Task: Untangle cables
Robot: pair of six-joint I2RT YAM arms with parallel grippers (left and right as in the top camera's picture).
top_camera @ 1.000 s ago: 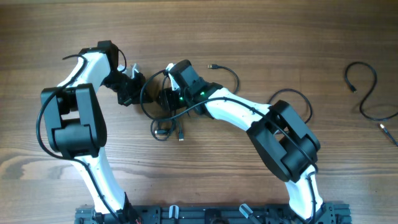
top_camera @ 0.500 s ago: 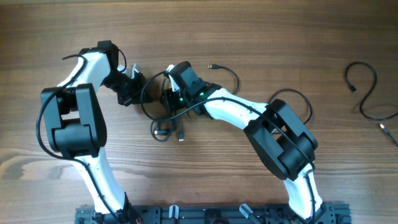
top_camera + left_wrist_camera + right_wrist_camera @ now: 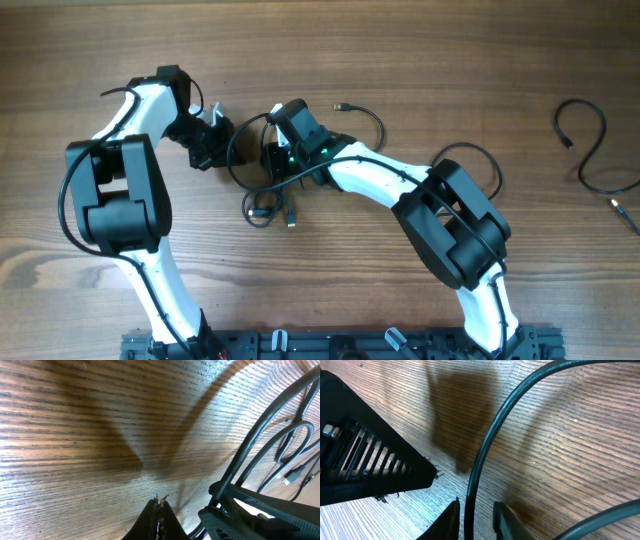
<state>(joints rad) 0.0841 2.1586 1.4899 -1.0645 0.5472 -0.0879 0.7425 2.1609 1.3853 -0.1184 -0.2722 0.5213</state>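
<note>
Straddling one thin black flexible cord (image 3: 481, 460), right gripper (image 3: 477, 520) had jaws narrow, not yet clamped, likely placed to draw that strand free. Left gripper (image 3: 158, 508) pinched shut, seemingly empty.

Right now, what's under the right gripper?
Under the right gripper, a black cable passes between the jaws, wooden table below. Overhead, the right arm covers where it joins the tangle.

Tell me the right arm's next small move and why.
Probably close the right tool fully on the cable: the strand runs between its fingers, with a gap showing on one side. A firm hold should come before any pull.
</note>
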